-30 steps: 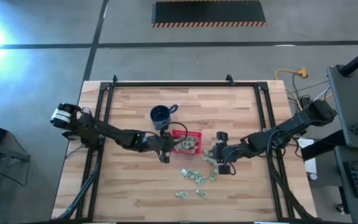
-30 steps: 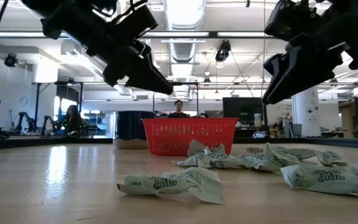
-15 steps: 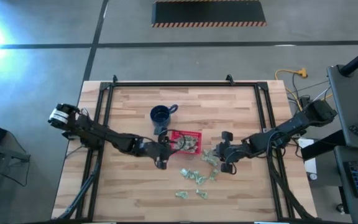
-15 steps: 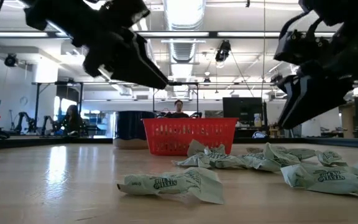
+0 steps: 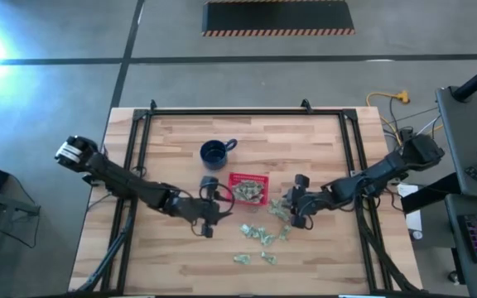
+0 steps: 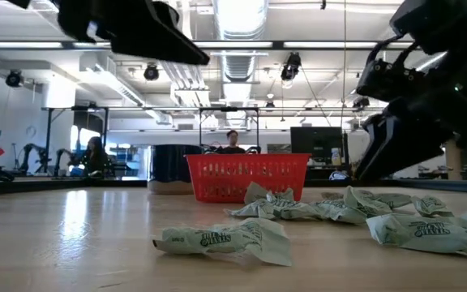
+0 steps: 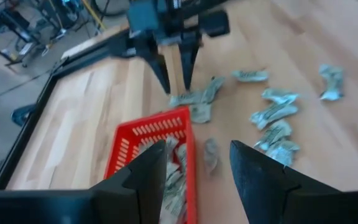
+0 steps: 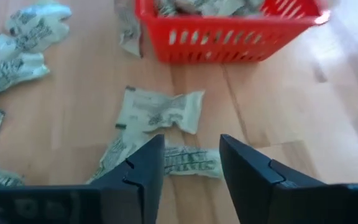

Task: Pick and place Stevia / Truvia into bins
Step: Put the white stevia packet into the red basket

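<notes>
The red basket (image 5: 248, 189) sits near the middle of the wooden bench (image 5: 172, 149), already holding several sachets (image 8: 219, 7) heaped inside its latticed walls. More green-and-white sachets (image 5: 259, 235) lie scattered on the bench just beside the basket and farther toward the near edge from it, some touching one another, and one crumpled sachet (image 6: 225, 240) lies closest to the low camera. The left pincer (image 5: 206, 223) hovers off the basket's left near corner, its fingers (image 7: 146, 168) spread with nothing between them. The right pincer (image 5: 292, 213) hangs just to the basket's right above a loose clump of sachets (image 8: 160, 112), its fingers (image 8: 247, 163) also spread and empty. A dark blue mug (image 5: 214, 151) stands just beyond the basket's far left corner
</notes>
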### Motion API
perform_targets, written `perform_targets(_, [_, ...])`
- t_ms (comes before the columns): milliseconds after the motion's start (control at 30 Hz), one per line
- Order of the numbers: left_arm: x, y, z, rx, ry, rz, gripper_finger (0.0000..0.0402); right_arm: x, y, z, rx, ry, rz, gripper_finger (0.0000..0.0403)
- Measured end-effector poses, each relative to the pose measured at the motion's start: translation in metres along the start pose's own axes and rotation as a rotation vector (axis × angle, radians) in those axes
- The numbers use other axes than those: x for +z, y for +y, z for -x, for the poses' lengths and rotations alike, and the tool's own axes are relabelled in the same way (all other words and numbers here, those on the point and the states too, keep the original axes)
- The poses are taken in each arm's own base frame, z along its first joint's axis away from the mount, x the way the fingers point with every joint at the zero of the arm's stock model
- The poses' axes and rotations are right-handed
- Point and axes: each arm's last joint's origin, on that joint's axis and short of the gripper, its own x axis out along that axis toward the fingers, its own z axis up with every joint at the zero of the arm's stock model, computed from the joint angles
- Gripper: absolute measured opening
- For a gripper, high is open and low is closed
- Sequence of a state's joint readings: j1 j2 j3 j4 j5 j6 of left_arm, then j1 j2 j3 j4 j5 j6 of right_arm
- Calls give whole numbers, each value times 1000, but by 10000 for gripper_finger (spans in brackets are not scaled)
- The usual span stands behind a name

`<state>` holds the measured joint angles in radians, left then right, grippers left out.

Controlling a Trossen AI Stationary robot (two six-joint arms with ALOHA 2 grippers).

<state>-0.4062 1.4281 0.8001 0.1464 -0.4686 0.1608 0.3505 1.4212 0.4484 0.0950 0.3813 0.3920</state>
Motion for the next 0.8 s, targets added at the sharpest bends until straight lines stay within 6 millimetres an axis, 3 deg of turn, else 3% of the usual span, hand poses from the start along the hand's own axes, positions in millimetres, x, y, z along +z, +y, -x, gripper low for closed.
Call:
perform_targets(367, [10, -9, 17, -33, -57, -4, 160, -8, -4, -12, -33, 66, 10, 155])
perform_targets(800, [11, -10, 18, -30, -61, -7, 160, -8, -5, -11, -16, 84, 59, 14])
